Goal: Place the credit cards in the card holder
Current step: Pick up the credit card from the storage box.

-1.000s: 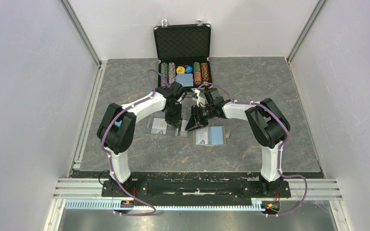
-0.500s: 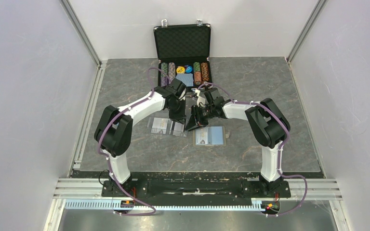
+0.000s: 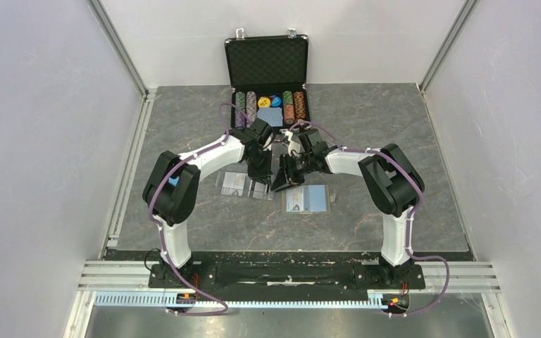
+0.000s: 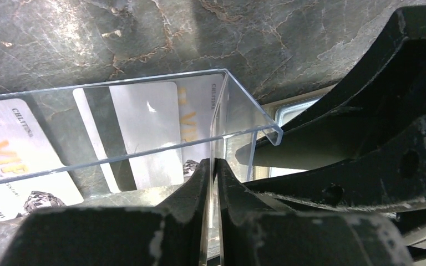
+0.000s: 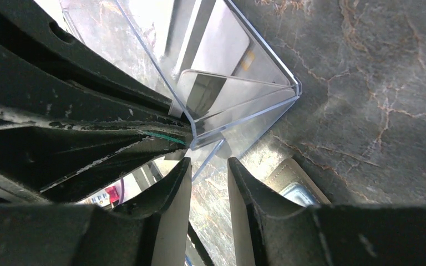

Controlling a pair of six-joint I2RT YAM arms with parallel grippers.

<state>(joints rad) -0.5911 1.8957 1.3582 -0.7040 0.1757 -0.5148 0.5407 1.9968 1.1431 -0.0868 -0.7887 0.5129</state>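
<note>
**L arm:** the left gripper [image 4: 212, 163] is clamped on the thin end wall of a clear rigid plastic sleeve [image 4: 238, 116] and holds it tipped up off the dark marbled table [image 4: 144, 33].

**R arm:** the right gripper [image 5: 209, 166] stands parted, fingers either side of a sleeve corner. It is not pinching it, as far as the wrist view shows.

**Task items:**
- One whitish-grey rectangular credit card [image 4: 138, 133], dark stripe showing, lies inside the sleeve.
- A second card [image 4: 11, 160] with gold "VIP" lettering shows through the sleeve's left part. Cannot tell if it is in or under the sleeve.
- The squarish taupe card holder with light blue lining [image 3: 308, 199] lies open and flat, just beside the right gripper on the side toward the arm bases.
- The black poker-chip case [image 3: 268, 105] sits well behind and is not involved.

**Risks, in my judgement:**
1. The hold on smooth plastic is thin, so the sleeve may pivot or slip if the R arm pushes.
2. Both grippers crowd one corner, so finger-to-finger contact is likely w/ slight misaim.
3. The card may slide out the open side and land on the table, not in the holder.
4. The R fingers may close on the sleeve wall instead of the card.
</note>
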